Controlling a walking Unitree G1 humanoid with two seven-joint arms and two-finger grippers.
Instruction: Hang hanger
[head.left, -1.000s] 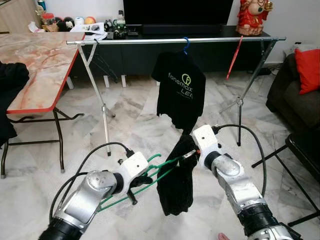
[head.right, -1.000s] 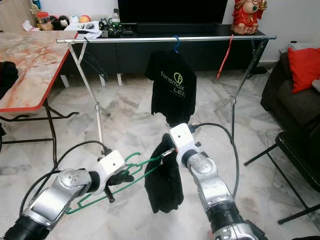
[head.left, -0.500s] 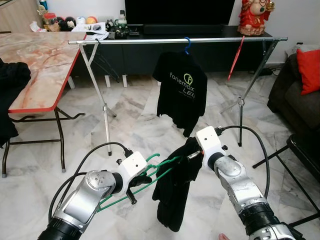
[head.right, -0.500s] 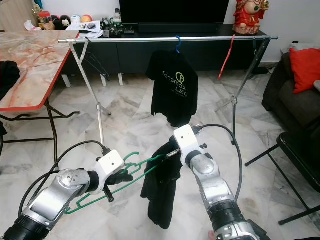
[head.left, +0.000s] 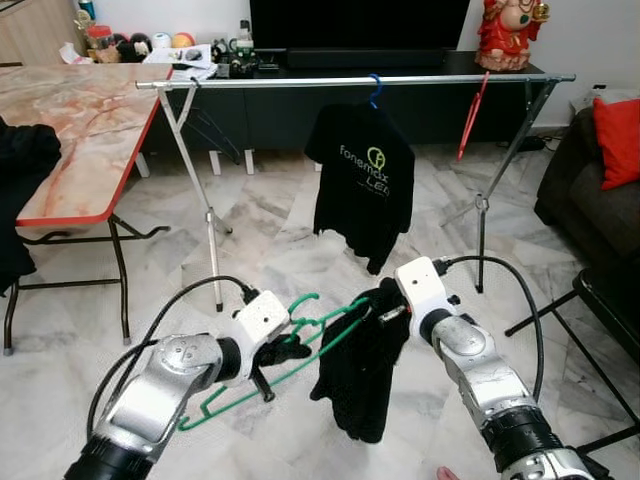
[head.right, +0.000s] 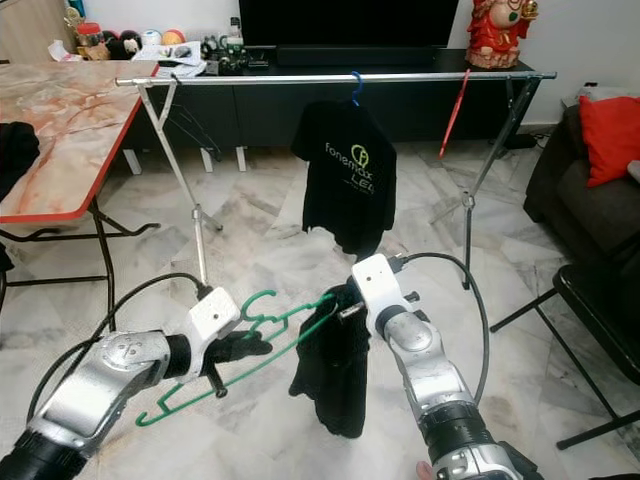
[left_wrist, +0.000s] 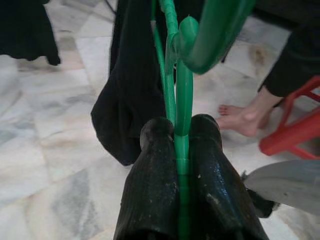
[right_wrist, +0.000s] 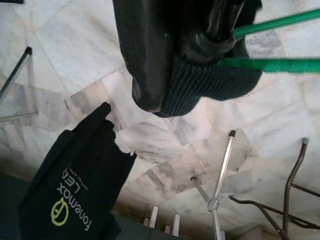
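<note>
Left end effector (head.left: 290, 350) clamped on green hanger (head.right: 262, 345), held low over the floor, well short of the rail (head.left: 350, 81). Dark garment (head.left: 362, 372) drapes from the hanger's far end. Right end effector (right_wrist: 200, 37) appears closed on that garment, fingertips partly hidden by cloth.

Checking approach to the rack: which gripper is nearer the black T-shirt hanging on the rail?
Right. The right gripper, pinching the black garment on the green hanger, sits just below the black T-shirt. The left gripper holds the hanger farther left and lower.
</note>
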